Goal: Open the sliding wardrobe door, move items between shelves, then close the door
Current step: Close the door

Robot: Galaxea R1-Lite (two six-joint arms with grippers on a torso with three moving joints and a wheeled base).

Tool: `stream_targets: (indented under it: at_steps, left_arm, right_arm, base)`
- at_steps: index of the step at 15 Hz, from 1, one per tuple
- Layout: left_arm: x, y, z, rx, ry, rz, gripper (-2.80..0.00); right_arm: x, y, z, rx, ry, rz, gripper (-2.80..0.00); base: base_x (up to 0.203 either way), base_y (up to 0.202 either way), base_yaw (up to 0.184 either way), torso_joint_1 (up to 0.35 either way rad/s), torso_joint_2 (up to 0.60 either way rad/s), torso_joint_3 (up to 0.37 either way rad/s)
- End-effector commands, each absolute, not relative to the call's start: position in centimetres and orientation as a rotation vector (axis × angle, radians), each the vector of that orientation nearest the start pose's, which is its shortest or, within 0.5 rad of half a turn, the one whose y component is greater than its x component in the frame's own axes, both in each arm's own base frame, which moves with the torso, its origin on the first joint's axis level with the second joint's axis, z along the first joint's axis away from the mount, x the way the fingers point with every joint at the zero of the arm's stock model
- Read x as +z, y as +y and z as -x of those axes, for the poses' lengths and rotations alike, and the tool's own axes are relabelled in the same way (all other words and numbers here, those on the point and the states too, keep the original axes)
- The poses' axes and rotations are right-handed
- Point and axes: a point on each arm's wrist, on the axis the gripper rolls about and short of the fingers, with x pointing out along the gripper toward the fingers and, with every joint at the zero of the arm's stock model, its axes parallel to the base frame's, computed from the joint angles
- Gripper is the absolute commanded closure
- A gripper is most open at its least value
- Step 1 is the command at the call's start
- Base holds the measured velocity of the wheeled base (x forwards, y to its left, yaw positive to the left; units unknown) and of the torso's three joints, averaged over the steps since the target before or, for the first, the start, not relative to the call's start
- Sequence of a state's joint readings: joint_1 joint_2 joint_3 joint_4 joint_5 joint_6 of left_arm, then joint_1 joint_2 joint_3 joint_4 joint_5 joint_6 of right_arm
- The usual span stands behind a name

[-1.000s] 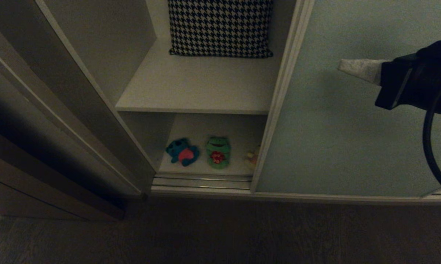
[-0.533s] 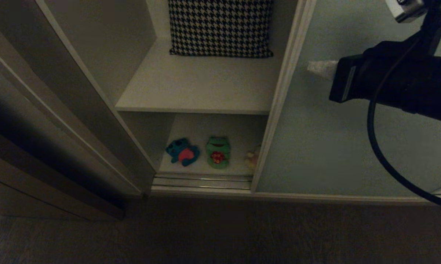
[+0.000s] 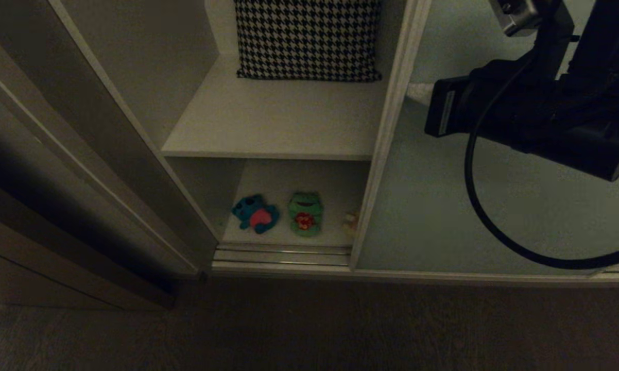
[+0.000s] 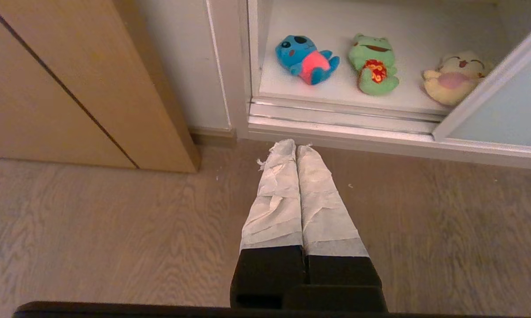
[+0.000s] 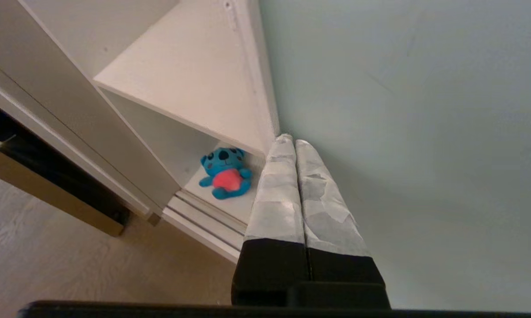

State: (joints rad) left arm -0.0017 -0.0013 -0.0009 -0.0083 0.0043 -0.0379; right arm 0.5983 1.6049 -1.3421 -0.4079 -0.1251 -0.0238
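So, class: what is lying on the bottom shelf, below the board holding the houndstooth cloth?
Three plush toys lie on the bottom shelf: a blue one, a green frog and a yellow one, partly covered by the sliding door's frame. Further right is hidden.

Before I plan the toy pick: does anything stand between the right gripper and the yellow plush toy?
Yes. The sliding wardrobe door partly covers the yellow plush toy on the bottom shelf. The right gripper, jaws shut, is at the door's edge.

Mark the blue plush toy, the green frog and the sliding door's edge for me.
blue plush toy (image 4: 307, 62), left wrist view, on its pink belly.
green frog (image 4: 373, 66), left wrist view, on its red chest patch.
sliding wardrobe door (image 3: 389, 129), head view, on its cream frame edge.
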Motion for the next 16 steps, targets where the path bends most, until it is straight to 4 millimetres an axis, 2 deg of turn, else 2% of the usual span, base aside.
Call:
stream_targets:
  at_steps: [1,4,8,10,13,16]
  left_arm:
    - [7.7,0.0,2.3,0.003,-0.009,0.038,0.00]
    - [7.7,0.0,2.3,0.003,-0.009,0.040,0.00]
    - [7.6,0.0,2.3,0.003,-0.008,0.039,0.00]
    - [7.7,0.0,2.3,0.004,-0.010,0.039,0.00]
    - [7.7,0.0,2.3,0.003,-0.011,0.040,0.00]
    - [7.7,0.0,2.3,0.003,-0.009,0.038,0.00]
  right_arm:
    - [34.1,17.3,-25.7,0.465,-0.147,-0.030,0.00]
    - [34.4,18.9,-24.8,0.525,-0.152,-0.034,0.00]
    - [33.9,22.0,-25.0,0.590,-0.140,-0.028,0.00]
    - [34.0,22.9,-24.6,0.621,-0.148,-0.027,0.00]
    - [34.9,23.1,-22.7,0.670,-0.156,-0.034,0.00]
    - [35.7,21.5,-20.5,0.687,-0.149,-0.040,0.00]
  base:
    - [0.000,0.000,0.000,0.000,0.00,0.000]
    - [0.000,0.000,0.000,0.000,0.00,0.000]
    - [0.000,0.000,0.000,0.000,0.00,0.000]
    - [0.000,0.000,0.000,0.000,0.00,0.000]
    - [0.000,0.000,0.000,0.000,0.00,0.000]
    - [0.000,0.000,0.000,0.000,0.00,0.000]
